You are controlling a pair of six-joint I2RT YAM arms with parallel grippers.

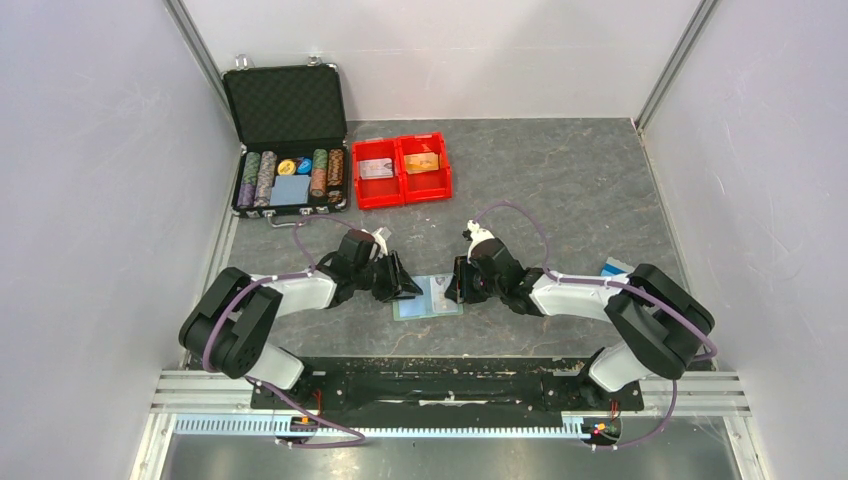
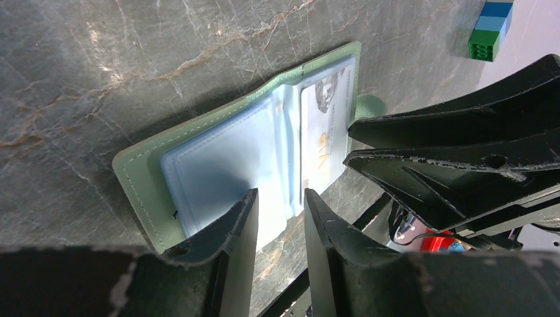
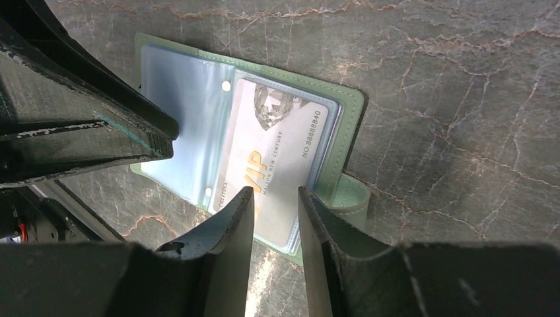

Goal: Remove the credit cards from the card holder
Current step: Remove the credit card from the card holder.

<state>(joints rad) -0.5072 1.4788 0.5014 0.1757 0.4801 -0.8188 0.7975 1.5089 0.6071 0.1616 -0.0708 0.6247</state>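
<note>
Nearest the arm bases, the card holder (image 1: 428,297) lay open and flat on the tabletop (image 1: 560,190) between the two arms, its pale blue pockets facing up. The left gripper (image 2: 277,212) was released, jaws a narrow gap apart with nothing between them, poised over the near edge of the left pocket, which looked empty. The right gripper (image 3: 272,206) was likewise released, its tips straddling the near end of the VIP card (image 3: 277,148), which sat inside the right pocket. That card looked like the one left to remove. Done well, the left gripper would pin the empty half so the holder cannot slide or fold, while the right works the card's edge out without pinching sleeve and card together. Which side the pocket opens on I could not tell. The grippers were close and could crowd each other. A small blue-and-green block stack (image 2: 490,30) stood apart to the right. Farther back, a red bin (image 1: 399,172) held a grey-white card (image 1: 376,168) and an orange card (image 1: 421,162), one per compartment. A black poker-chip case (image 1: 285,105) stood open at far left.
</note>
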